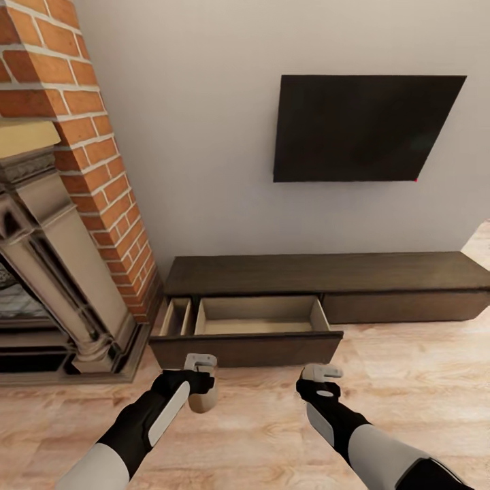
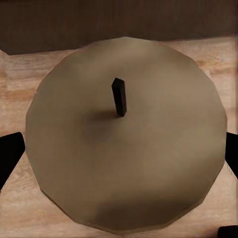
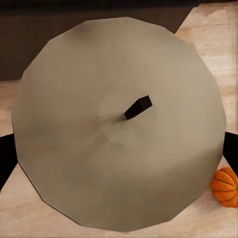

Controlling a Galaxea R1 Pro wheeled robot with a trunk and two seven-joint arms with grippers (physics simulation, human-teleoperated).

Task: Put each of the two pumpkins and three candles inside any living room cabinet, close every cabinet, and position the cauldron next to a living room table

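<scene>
A: Holding a candle in each claw right now. Left gripper [image 1: 201,378] is clamped on one candle [image 2: 124,131], right gripper [image 1: 321,380] on the other candle [image 3: 116,131], both just short of the cabinet [image 1: 320,272].

B: Drawer open?

A: Yep, drawer [image 1: 262,325] is pulled out and looks empty. I figure nothing's stored yet. One pumpkin [image 3: 226,186] sits on the floor near my right claw. Third candle, other pumpkin and the cauldron remain, plus closing up.
</scene>
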